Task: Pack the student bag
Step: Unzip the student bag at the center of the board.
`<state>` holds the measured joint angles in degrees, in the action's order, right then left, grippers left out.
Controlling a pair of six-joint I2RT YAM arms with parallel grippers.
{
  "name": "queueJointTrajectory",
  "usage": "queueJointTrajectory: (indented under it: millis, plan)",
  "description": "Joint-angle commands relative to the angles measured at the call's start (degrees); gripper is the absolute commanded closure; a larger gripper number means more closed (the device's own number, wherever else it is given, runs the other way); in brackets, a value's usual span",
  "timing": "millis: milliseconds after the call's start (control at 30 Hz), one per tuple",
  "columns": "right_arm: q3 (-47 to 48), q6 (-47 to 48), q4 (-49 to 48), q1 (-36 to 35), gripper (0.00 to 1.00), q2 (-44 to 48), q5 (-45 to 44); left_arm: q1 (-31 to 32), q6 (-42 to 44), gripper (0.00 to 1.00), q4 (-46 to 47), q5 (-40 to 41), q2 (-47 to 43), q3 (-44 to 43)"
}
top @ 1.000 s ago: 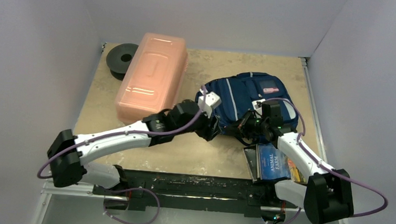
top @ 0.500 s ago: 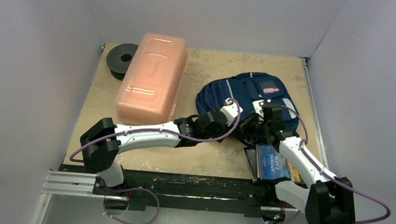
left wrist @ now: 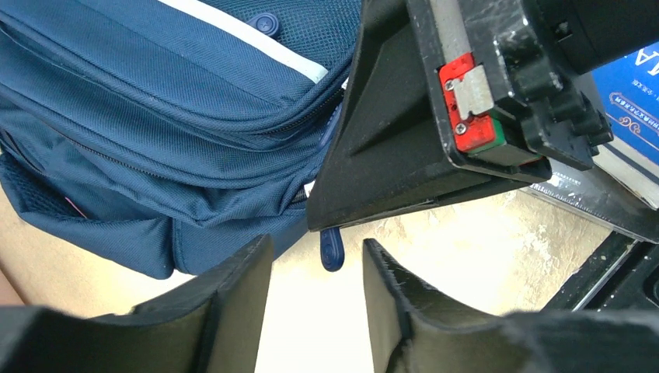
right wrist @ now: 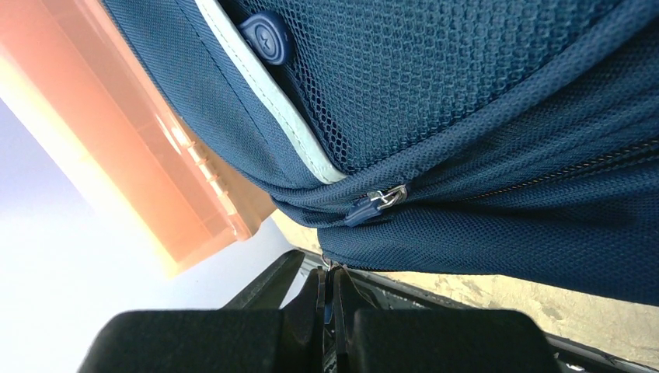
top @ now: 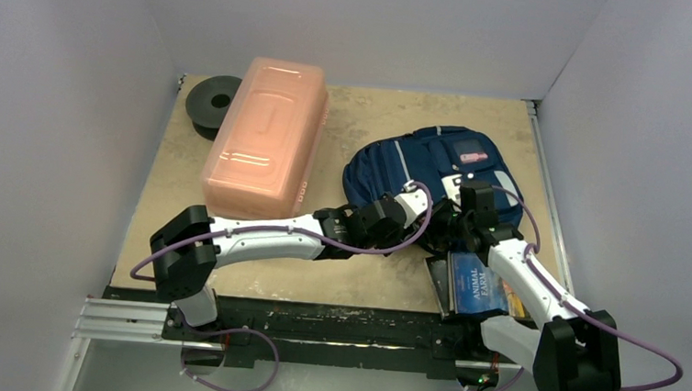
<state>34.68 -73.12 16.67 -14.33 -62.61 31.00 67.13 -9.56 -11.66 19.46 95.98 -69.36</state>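
Observation:
The navy student bag lies flat at the right of the table. My right gripper is at its near edge, shut on a blue zipper pull. In the right wrist view the jaws are pressed together on a thin blue tab, right under the bag's mesh fabric. My left gripper is open and empty. Its fingers sit either side of and just short of that pull, below the right gripper's black finger. In the top view it is close beside the right gripper.
A blue "Animal Farm" book lies on a dark sleeve near the front edge, under my right arm. A long pink translucent box lies at the left of the bag, with a black spool at its left.
My left arm has moved down and slightly right and still sits beside the right gripper. The right gripper has hardly moved and the bag's near edge has shifted slightly.

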Motion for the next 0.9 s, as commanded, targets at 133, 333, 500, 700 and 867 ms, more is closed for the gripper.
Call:
queueJointTrajectory:
  millis: [133, 333, 500, 700, 867]
  plan:
    - [2.7, -1.8, -3.8, 0.2, 1.00, 2.9, 1.3, 0.4, 2.7, 0.65, -1.0, 0.8, 3.9, -4.3]
    - [4.0, 1.3, -1.4, 0.1, 0.98, 3.6, -1.2, 0.1, 2.4, 1.00, 0.4, 4.1, 3.2, -3.6]
    - [5.0, 11.7, 8.9, 0.9, 0.36, 5.6, -13.6, -2.0, -1.9, 1.00, 2.4, 5.3, -1.4, -0.4]
    - [-2.7, 11.6, 4.9, 2.8, 0.02, 12.0, -22.3, -6.1, -9.5, 1.00, 0.1, -2.9, -5.7, 0.8]
    - [-3.1, 9.1, -1.4, 5.0, 0.04, 5.2, -23.8, -7.1, -14.9, 1.00, -2.5, -9.4, -6.1, -0.6]
